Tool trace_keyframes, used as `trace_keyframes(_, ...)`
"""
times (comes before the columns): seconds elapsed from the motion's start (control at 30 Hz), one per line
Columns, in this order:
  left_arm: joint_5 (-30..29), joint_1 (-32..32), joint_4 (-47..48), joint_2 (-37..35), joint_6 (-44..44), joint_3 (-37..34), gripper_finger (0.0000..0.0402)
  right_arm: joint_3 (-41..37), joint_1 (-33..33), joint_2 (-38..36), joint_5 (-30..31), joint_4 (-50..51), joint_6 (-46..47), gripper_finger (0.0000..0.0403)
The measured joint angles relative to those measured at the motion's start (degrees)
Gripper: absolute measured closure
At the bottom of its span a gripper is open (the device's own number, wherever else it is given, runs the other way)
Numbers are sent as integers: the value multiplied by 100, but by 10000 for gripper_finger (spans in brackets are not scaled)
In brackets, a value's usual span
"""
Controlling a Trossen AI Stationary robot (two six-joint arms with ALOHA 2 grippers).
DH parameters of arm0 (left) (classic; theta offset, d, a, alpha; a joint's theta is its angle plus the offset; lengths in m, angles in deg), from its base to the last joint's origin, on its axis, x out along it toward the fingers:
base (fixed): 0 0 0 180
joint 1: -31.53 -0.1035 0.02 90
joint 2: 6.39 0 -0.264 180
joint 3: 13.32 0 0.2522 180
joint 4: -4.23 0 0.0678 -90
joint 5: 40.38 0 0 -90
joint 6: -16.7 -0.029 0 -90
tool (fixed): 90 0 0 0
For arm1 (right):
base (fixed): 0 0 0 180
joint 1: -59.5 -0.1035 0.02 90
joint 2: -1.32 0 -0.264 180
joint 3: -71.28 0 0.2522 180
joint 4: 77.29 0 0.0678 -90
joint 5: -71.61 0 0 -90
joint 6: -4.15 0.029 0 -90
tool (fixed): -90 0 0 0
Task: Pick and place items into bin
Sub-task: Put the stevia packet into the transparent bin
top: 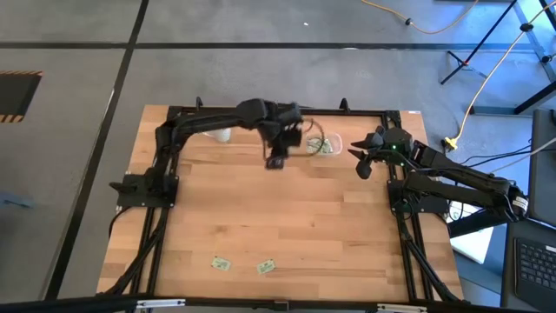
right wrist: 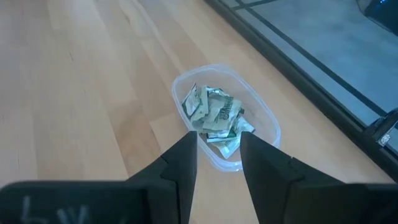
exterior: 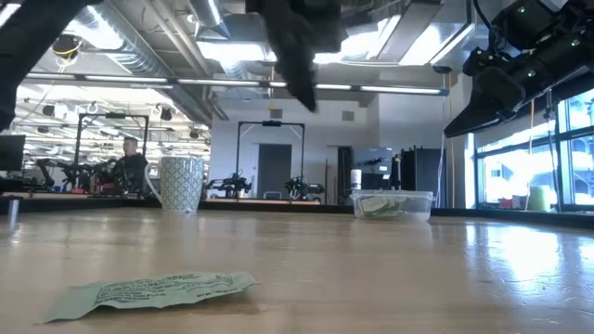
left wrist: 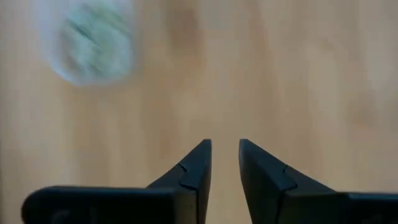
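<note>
Clear bin (right wrist: pixel 227 118), far edge of the table at about one o'clock from centre, holds a heap of green-and-white packets (right wrist: pixel 216 116); two more packets (top: pixel 221 263) lie apart near the front edge at about seven o'clock. Left gripper (left wrist: pixel 225 155) hangs just left of the bin, fingers narrowly parted and empty. Right gripper (right wrist: pixel 219 152) hovers just right of it, parted, empty; white mug (exterior: pixel 181 183) at eleven o'clock.

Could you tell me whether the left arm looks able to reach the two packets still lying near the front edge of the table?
Probably yes: the left gripper is open and empty, and bare table separates it from both packets.
</note>
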Motion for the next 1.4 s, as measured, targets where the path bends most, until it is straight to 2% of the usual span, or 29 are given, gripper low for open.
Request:
trace_keyframes(0.1,-51,489,911,-211,644,-140,329,0,0,-3,0,114,9,276)
trace_keyframes(0.2,-44,1071,952,-483,1227,-674,327,0,2,-1,0,143,13,276)
trace_keyframes(0.3,-145,1598,577,-821,1924,-1410,325,0,0,-1,0,145,34,276)
trace_keyframes(0.57,-1551,3245,-1181,-1981,4657,-3610,325,0,2,0,0,142,72,276)
trace_keyframes(0.7,-1981,4124,-1660,-2174,5988,-4401,324,0,2,-1,2,132,72,276)
trace_keyframes(0.8,-2007,4658,-1912,-2178,6642,-4765,326,0,2,-1,4,103,136,276)
trace_keyframes(0.93,-2220,5198,-2605,-2178,7002,-5182,334,0,2,-1,11,112,197,276)
trace_keyframes(1.2,-2302,5886,-3620,-2154,6620,-5561,344,0,2,-3,-117,-199,111,276)
trace_keyframes(1.27,-2303,6005,-3736,-2152,6729,-5635,345,0,2,-1,-568,-537,158,276)
trace_keyframes(1.4,-2311,6215,-3751,-2150,6931,-5784,345,0,-226,102,-2080,-1477,305,276)
